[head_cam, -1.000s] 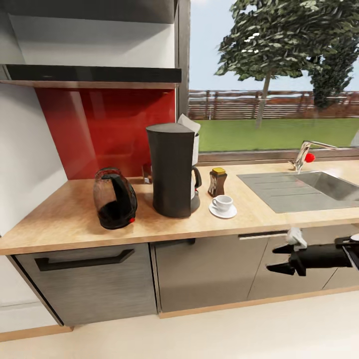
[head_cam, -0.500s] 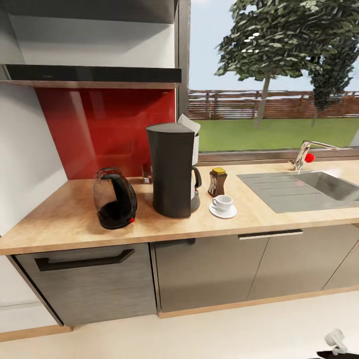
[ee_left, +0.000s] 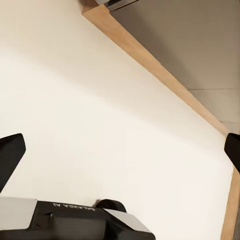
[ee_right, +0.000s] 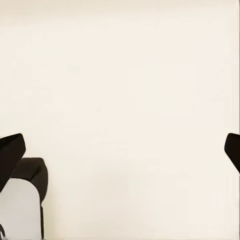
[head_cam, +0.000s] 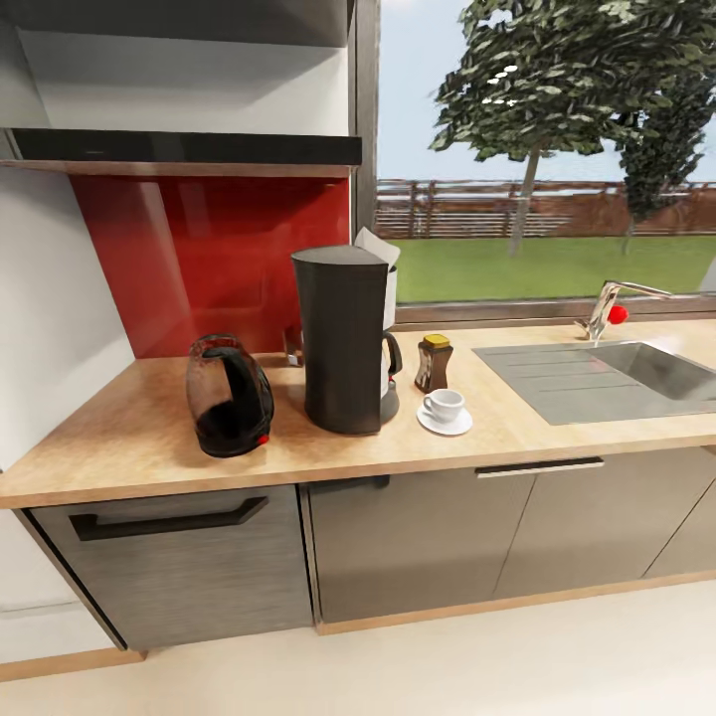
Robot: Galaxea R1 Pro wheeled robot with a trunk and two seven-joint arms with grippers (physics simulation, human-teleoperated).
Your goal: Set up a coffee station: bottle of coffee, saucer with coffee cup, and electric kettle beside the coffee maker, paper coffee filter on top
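A tall dark coffee maker (head_cam: 343,338) stands on the wooden countertop (head_cam: 139,438), with a white paper filter (head_cam: 378,247) sticking up at its top right. Right of it sit the brown coffee bottle (head_cam: 433,363) and a white cup (head_cam: 444,405) on a white saucer (head_cam: 445,422). The black electric kettle (head_cam: 229,395) stands to the coffee maker's left. My left gripper (ee_left: 120,150) is open over pale floor beside a wooden plinth (ee_left: 155,70). My right gripper (ee_right: 120,150) is open above bare pale floor.
A steel sink (head_cam: 607,376) with a tap (head_cam: 609,303) lies at the counter's right. Grey cabinet fronts (head_cam: 418,537) run below, with a drawer handle (head_cam: 169,519) at the left. A red backsplash (head_cam: 209,249) and a dark shelf (head_cam: 189,149) are behind.
My right arm has dropped from in front of the right cabinet down out of the head view. The things on the counter have not moved.
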